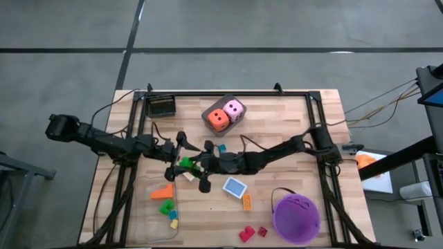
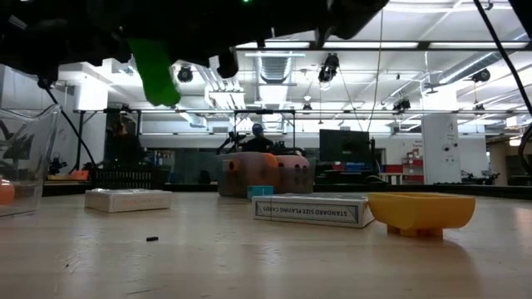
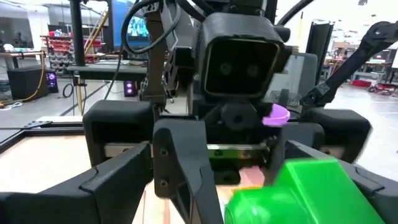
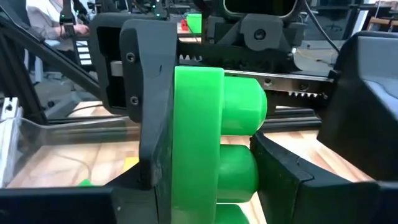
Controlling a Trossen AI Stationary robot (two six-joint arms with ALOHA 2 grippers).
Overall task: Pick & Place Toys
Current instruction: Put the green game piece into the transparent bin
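Note:
A green brick (image 1: 185, 163) hangs above the table's middle, between my two grippers, which face each other. My right gripper (image 1: 194, 166) reaches in from the table's right side and is shut on the brick (image 4: 205, 137). My left gripper (image 1: 178, 155) comes from the left and stands wide open, one finger on each side of the brick. One left finger (image 4: 140, 106) lies close against the brick's flat underside; whether it touches, I cannot tell. The low view shows the brick (image 2: 158, 71) well clear of the tabletop. My right gripper pinches the green brick between its two fingers, one finger (image 4: 289, 171) against the studded face (image 4: 245, 106). The fingers point about level, coming from the table's right side. The brick is lifted clear of the table, turned so that its studs point sideways.
An orange die (image 1: 218, 119) and a pink die (image 1: 234, 109) sit at the far middle. A blue card box (image 1: 235, 186), an orange brick (image 1: 246, 202), red bricks (image 1: 247, 234) and the purple bucket (image 1: 296, 218) lie near right. The clear tray (image 1: 149, 214) at near left holds several bricks.

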